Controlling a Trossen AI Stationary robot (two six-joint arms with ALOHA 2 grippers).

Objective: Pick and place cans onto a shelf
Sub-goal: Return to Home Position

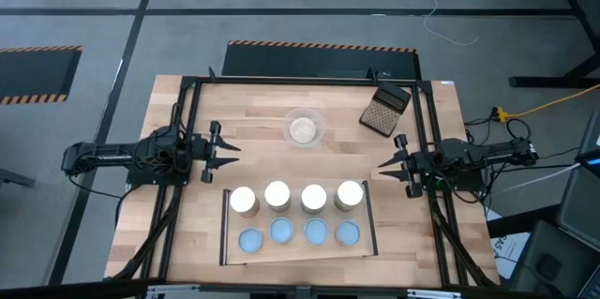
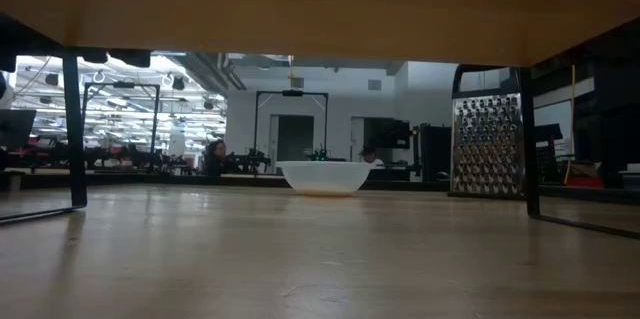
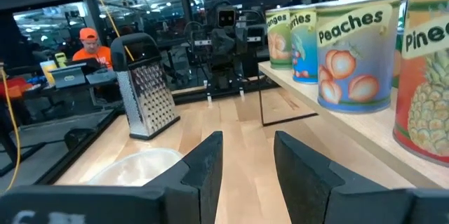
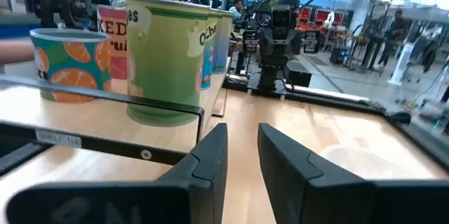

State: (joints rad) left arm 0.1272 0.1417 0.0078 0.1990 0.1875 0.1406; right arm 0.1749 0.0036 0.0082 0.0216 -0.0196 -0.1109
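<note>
Eight cans stand upright on the shelf (image 1: 298, 254) near the table's front edge. The back row has white tops (image 1: 277, 194) and the front row has pale-blue tops (image 1: 282, 231). My left gripper (image 1: 230, 154) hovers level at the table's left, open and holding nothing. Its wrist view shows the Peaches can (image 3: 354, 48) on the shelf board (image 3: 337, 122) beside my left gripper (image 3: 249, 147). My right gripper (image 1: 386, 166) hovers at the table's right, open by a narrower gap. A green can (image 4: 168, 62) stands beside my right gripper (image 4: 243, 140).
A clear bowl of beige grains (image 1: 303, 128) sits at the table's far middle, and a box grater (image 1: 385, 109) lies to its right. Both the bowl (image 2: 323, 177) and the grater (image 2: 487, 146) also appear in the low view. Bare wood lies between the two grippers.
</note>
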